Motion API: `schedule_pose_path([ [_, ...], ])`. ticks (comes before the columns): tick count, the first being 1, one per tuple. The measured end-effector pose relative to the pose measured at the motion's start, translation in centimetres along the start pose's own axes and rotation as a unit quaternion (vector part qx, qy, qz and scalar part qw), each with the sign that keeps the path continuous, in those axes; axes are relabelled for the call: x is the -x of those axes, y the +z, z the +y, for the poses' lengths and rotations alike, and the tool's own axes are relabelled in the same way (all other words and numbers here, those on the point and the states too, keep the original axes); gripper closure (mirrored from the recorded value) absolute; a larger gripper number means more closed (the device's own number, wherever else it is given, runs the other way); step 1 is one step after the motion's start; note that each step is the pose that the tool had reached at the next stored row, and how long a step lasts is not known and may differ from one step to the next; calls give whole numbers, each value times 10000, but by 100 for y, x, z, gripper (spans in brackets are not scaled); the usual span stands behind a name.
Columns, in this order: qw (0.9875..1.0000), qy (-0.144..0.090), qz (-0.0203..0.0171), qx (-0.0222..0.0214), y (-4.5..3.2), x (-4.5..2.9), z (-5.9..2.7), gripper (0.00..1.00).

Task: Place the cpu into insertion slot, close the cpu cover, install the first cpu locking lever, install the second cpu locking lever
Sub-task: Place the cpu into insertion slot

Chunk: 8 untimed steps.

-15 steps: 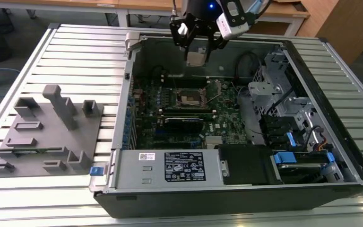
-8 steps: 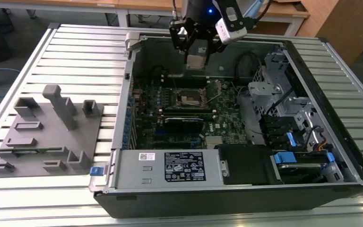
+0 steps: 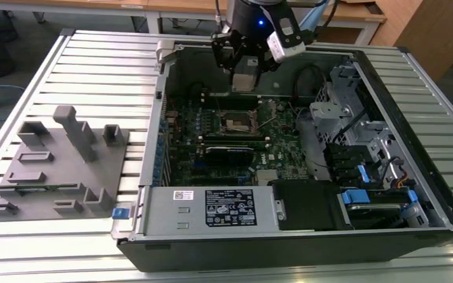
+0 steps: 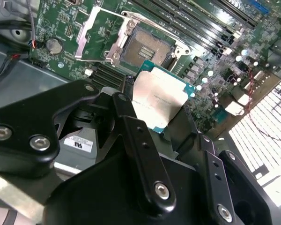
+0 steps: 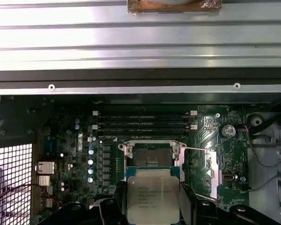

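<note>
End effector: black fingers clamped on small square silvery-grey cpu, mid-frame in the second wrist view, above and apart from dark square insertion slot on green motherboard. Step: placement, cpu unseated. Seating calls for square alignment.

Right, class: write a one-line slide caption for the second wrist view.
The end effector grips the cpu, not yet seated in the empty insertion slot on the green motherboard.
</note>
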<state>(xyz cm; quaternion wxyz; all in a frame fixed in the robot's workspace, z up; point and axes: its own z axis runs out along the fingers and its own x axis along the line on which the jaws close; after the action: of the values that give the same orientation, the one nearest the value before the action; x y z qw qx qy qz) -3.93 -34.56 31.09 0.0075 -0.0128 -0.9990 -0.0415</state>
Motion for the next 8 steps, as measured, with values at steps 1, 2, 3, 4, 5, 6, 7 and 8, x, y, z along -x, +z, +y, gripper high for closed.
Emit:
schedule_pose_path([
  [1,10000,0,-2,-2,18,0,-1,46],
  [2,10000,-1,-4,-3,36,1,-3,46],
  [3,10000,-1,-6,-4,54,1,-4,46],
  [4,10000,-1,-8,-5,71,1,-6,46],
  [5,10000,-1,-8,-7,82,2,-7,46],
  [6,10000,-1,-8,-9,84,2,-7,46],
  [7,10000,-1,-8,-10,84,1,-7,46],
  [8,10000,-1,-8,-10,84,1,-7,46],
])
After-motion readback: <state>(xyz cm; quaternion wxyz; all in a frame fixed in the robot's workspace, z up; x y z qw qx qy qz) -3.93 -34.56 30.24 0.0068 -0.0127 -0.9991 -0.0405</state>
